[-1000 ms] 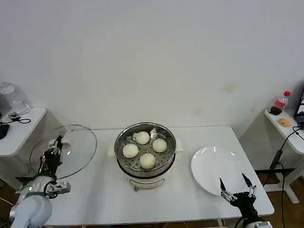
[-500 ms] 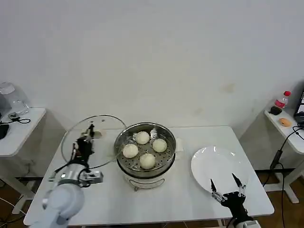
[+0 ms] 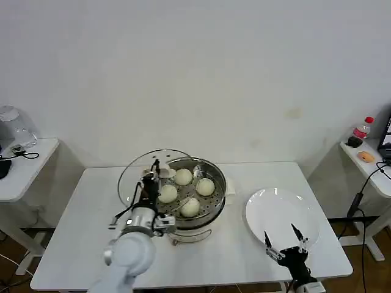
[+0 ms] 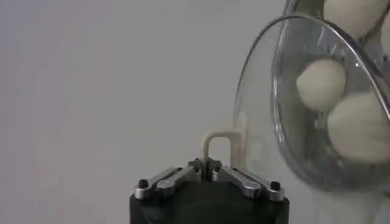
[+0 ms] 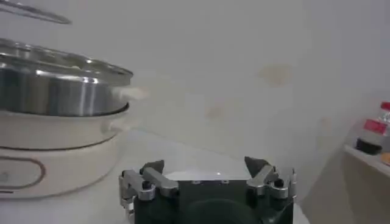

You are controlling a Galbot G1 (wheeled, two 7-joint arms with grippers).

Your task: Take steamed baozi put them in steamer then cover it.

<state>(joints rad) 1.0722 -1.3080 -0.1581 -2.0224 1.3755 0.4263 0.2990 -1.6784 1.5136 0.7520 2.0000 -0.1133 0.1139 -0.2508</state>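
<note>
Right gripper (image 3: 283, 236) drifting left above the table's (image 3: 232, 259) near edge, fingers spread, beside the plate (image 3: 278, 213). Left gripper (image 3: 153, 174) clamped on the cover (image 3: 135, 177), held tilted over the steamer's (image 3: 211, 210) left rim. Four baozi (image 3: 190, 207) inside the basket.

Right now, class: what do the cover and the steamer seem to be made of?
The cover, in the left gripper, looks like clear glass: the baozi show through it. The steamer looks like polished steel, mirror-bright with a perforated floor.
</note>
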